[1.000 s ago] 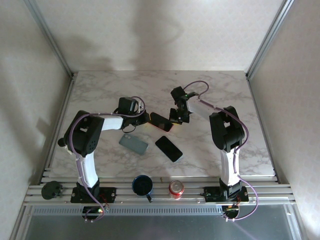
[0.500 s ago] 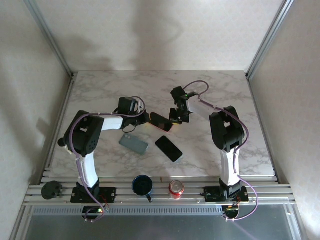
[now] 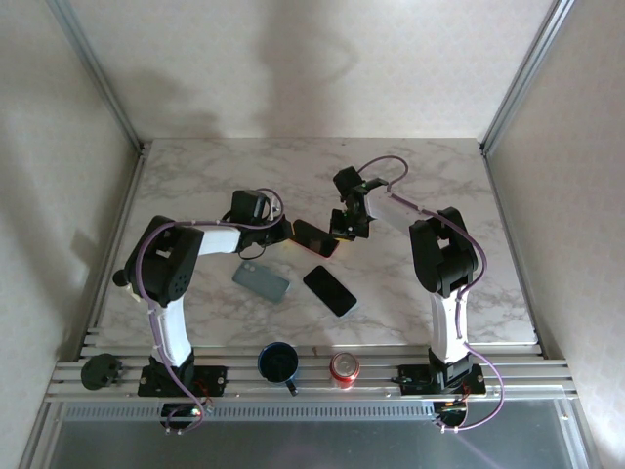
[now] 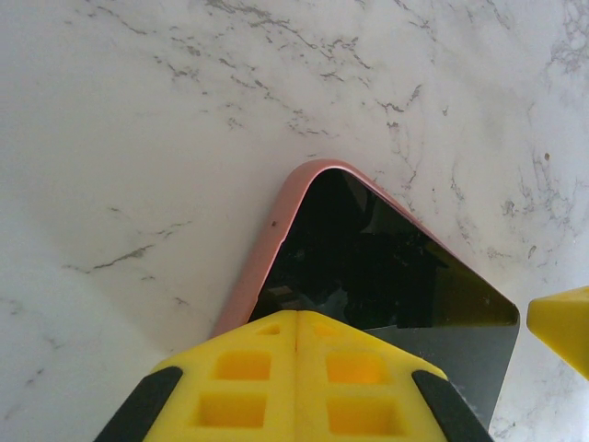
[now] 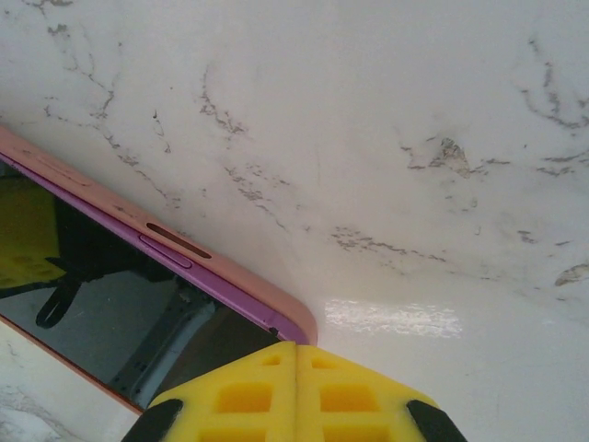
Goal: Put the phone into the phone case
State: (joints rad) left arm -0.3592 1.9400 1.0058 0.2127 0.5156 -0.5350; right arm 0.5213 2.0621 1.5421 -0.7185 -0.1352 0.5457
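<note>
The right hand (image 3: 340, 232) has shifted a touch leftward.

Yellow pincer (image 5: 295, 348) closed, pink-cased phone (image 5: 138, 304), marble table (image 5: 414, 138)

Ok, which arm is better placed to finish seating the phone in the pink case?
Right, probably. The right pincer, shut, sits at the corner where the phone shows a purple side that looks raised above the pink case; by the left pincer, also shut, the rim looks flush.
</note>
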